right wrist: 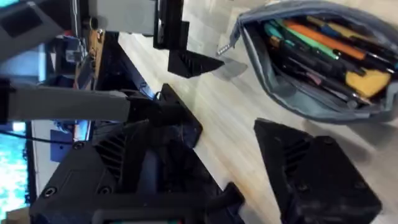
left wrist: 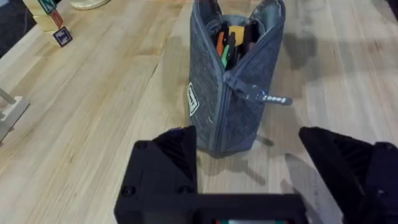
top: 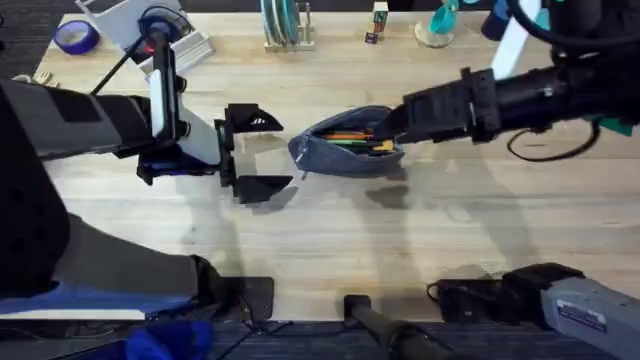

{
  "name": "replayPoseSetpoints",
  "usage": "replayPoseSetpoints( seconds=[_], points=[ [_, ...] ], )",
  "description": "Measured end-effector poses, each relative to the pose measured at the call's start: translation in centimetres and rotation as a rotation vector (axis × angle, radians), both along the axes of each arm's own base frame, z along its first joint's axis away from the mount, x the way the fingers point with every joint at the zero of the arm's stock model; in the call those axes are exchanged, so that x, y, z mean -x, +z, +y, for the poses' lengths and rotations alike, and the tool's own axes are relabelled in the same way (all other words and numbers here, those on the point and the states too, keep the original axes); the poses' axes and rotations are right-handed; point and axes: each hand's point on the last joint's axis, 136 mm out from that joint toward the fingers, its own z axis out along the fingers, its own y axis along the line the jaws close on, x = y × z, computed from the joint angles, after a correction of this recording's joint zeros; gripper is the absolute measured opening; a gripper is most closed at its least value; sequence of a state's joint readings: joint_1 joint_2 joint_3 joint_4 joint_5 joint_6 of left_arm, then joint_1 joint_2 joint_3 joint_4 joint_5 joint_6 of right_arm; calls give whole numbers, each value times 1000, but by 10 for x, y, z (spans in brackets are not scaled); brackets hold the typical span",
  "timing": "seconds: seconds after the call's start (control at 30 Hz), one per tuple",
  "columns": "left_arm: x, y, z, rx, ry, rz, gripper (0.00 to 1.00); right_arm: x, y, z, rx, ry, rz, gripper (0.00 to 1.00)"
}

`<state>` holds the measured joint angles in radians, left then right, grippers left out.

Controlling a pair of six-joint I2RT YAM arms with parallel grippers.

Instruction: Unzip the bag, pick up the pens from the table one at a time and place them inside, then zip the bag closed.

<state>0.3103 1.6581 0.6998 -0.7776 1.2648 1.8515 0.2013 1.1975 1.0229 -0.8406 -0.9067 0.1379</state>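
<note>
The bag (top: 347,150) lies mid-table (top: 330,240), unzipped, mouth gaping. The pens (top: 358,137) sit inside among other items; I see none beside it, as far as the views allow. Zipping remains; the pull tab (left wrist: 266,97) hangs at the bag's end nearest my left claw (top: 255,152), fingers apart, empty. My right claw (right wrist: 249,168), likewise apart, hovers at the bag's far end. Clutter lines the table's edge beyond the bag.

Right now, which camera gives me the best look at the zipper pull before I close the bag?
Left wrist: the zipper pull hangs in plain sight at the end of the open bag. The right wrist view catches it small at the bag's edge. Overhead, it is too small to make out.
</note>
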Motion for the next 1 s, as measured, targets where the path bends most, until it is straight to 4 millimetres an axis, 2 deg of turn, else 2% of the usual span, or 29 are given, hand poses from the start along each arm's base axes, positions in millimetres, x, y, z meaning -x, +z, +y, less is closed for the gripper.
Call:
replayPoseSetpoints(
  seconds=[0.43,0.67,0.77,0.9,1.0],
  points=[
    [1,0,0,4,0,11,993,-5,-4,57,102,-85,-15,997],
    [1,0,0,4,0,11,993,-8,-11,64,137,-183,39,996],
    [1,0,0,3,0,11,993,-15,-19,70,147,-209,68,996],
    [1,0,0,3,0,11,993,-15,-41,80,208,-209,121,996],
    [1,0,0,3,0,11,993,-17,-48,91,261,-202,139,995]
  ],
)
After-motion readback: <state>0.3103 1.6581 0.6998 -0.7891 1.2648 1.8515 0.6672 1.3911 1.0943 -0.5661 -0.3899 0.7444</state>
